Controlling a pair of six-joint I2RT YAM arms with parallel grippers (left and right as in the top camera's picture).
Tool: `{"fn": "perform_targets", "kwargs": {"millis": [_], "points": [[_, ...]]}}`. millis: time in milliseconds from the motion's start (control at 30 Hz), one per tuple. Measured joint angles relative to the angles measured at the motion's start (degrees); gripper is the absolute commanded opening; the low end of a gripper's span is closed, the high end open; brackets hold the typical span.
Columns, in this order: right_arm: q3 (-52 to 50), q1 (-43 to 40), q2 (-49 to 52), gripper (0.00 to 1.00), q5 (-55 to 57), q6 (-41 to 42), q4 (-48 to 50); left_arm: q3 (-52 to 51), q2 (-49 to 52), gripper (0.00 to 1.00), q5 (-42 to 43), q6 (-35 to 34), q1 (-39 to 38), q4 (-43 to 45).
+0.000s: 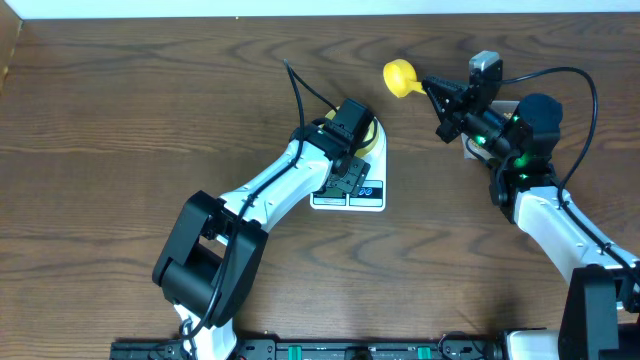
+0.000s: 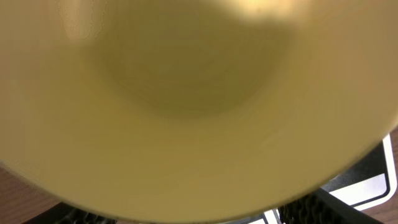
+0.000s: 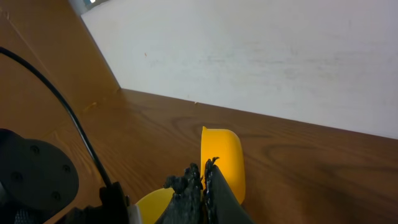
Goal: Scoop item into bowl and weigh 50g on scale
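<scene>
On my left, my left jaws (image 1: 358, 130) hang spread wide right over the small round pale yellow bowl (image 1: 374, 138). The bowl stands on the flat white digital kitchen scale (image 1: 330, 200), about the middle of the brown wooden table (image 1: 120, 120). My left wrist view is filled by the bowl's inside, which is blurred but looks bare. I cannot tell whether my fingers touch its wall.

I judge the bowl to be light, stiff and smooth, so it would slide on the platform under a small push. The place to take it is the rim, pinched across the wall, and nudges from the side are best avoided.

Further right, the bright yellow plastic scoop (image 1: 400, 75) hangs in the air above the table, apart from the bowl. My right jaws (image 1: 432, 88) are clenched on its handle. It looks rigid and light, and the handle is the sensible place to hold it.

The small beige beans show in a container under my right arm, but not in the scoop. I expect them to be hard, round and quick to roll, so they should travel in a level scoop and be tipped out slowly.

By count I see one bowl, one scale, one scoop and one container of beans.
</scene>
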Motion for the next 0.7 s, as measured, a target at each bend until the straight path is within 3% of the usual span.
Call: {"fn": "perform_targets", "kwargs": {"millis": [700], "points": [[0.00,0.00,0.00,0.01,0.02,-1.22,0.00,0.00,0.00,0.80,0.00,0.68,-0.76,-2.10]]}}
